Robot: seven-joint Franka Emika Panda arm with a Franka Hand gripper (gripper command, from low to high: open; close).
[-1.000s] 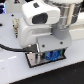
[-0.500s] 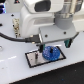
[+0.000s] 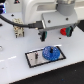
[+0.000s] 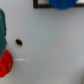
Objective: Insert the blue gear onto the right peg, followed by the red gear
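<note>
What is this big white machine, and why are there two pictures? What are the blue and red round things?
The white machine is a robot arm. Its hand is called a gripper. One picture comes from a camera standing nearby. The other comes from a camera on the arm's wrist, looking down at the white table. The blue gear is a toothed wheel. It already sits on the grey plate, over where the right peg is. The red gear lies farther back on the table, waiting. I cannot tell whether the gripper is open or shut, and nothing seems to be held.
</note>
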